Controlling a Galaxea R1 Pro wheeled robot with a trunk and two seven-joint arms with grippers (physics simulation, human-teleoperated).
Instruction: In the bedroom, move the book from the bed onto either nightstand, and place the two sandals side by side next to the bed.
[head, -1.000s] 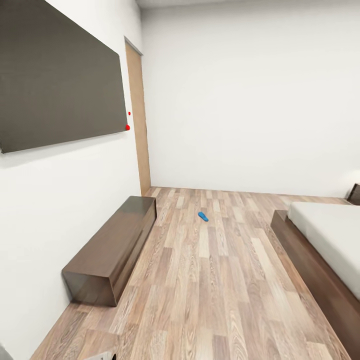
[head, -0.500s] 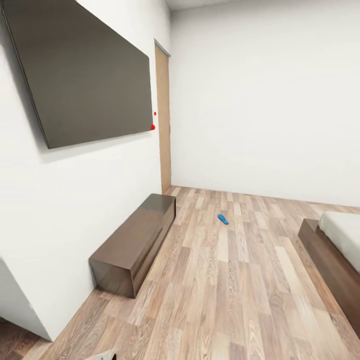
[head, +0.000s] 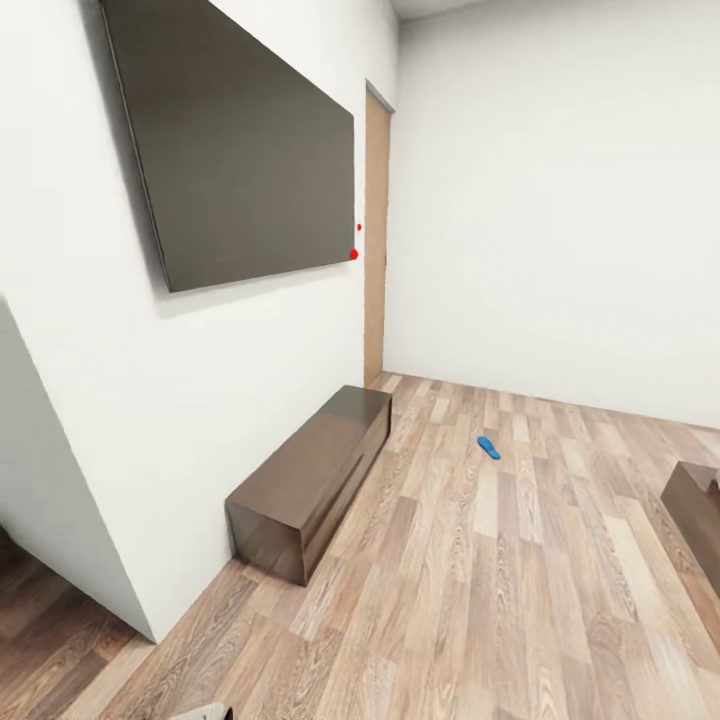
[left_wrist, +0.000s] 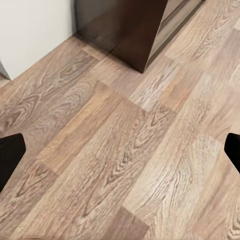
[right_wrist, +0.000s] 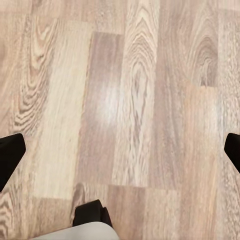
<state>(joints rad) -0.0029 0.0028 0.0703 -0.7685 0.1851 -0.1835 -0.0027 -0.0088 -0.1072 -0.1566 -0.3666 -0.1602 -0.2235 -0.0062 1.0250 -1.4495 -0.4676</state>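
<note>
One bright-blue sandal (head: 488, 447) lies on the wood-plank floor in the middle of the bedroom, far ahead of me in the head view. A dark-brown corner of the bed frame (head: 697, 498) pokes in at the right edge. The book, the other sandal and the nightstands are out of view. My left gripper (left_wrist: 120, 155) hangs open over bare floor, its dark fingertips (left_wrist: 10, 155) wide apart. My right gripper (right_wrist: 120, 155) is open as well, above floor planks with nothing between its fingers.
A long low dark-brown cabinet (head: 315, 478) stands along the left wall under a big dark wall screen (head: 240, 150). A wooden door (head: 375, 240) is at the far corner. A white wall corner (head: 70, 480) juts out near left. A part of my base (right_wrist: 92, 217) shows low.
The head camera has swung left, so everything slid right in the picture. The bed has slipped almost out at the right and a near wall corner has come in at the left.
</note>
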